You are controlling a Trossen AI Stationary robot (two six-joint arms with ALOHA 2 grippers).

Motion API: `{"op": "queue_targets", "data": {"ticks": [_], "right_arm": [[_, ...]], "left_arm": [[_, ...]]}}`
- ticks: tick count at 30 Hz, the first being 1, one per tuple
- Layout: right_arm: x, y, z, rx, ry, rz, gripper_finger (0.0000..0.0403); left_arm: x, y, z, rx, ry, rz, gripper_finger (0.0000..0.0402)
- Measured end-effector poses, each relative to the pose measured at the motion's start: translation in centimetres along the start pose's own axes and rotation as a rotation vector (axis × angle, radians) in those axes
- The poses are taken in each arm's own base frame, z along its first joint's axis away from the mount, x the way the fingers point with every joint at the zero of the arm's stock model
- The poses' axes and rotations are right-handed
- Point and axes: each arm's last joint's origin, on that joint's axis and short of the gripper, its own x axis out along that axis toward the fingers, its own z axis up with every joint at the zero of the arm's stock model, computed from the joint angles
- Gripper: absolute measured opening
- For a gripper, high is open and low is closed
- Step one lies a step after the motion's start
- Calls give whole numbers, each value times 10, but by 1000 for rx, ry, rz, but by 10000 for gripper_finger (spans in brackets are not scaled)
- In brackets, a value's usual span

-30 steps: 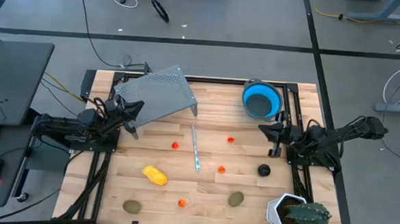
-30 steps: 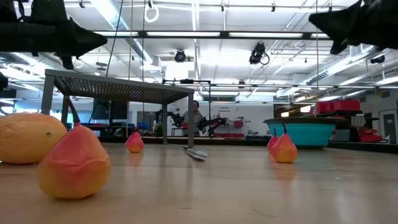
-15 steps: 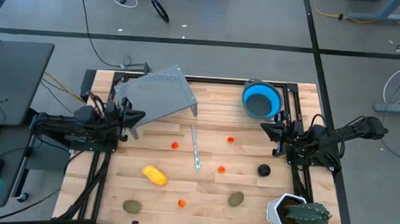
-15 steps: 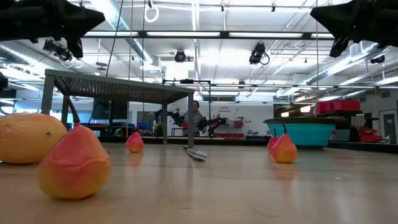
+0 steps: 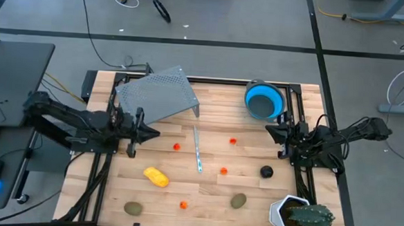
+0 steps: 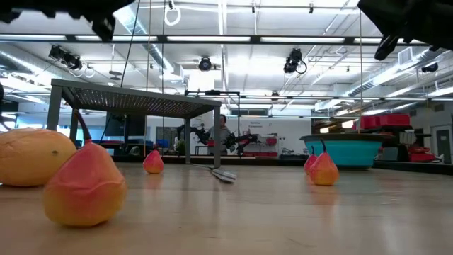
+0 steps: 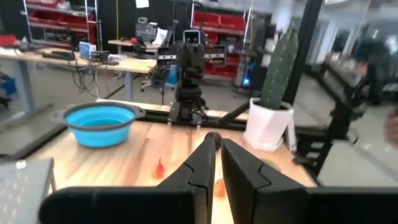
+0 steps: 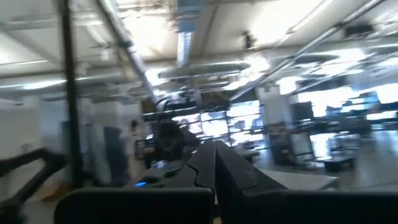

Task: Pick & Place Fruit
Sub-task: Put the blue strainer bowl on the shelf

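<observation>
I am holding my left hand [image 5: 152, 132] pinched together and empty above the worktop [image 5: 212, 190]; a small red fruit is lying nearest it, the yellow one long way slanted.

Yellow fruit [image 6: 32, 156] cut off at the low view's left edge, we cannot tell the blurred right wrist background, cactus pot [image 5: 295, 215] whole just above the high view's bottom edge

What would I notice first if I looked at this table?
Probably the bright blue bowl at the table's far edge, and the yellow fruit lying nearer the front left. A spiky green plant in a white pot sits in the front right corner.
</observation>
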Motion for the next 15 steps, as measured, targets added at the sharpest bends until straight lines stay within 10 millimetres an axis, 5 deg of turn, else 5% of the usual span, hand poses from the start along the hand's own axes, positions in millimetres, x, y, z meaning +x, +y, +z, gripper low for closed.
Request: {"op": "queue_targets", "data": {"ticks": [5,15], "right_arm": [[3,5,-9,49,69,109,2],[17,6,-31,33,178,-33,2]], "left_arm": [[12,-20,18,72,16,50,36],[25,-42,9,172,71,61,36]]}}
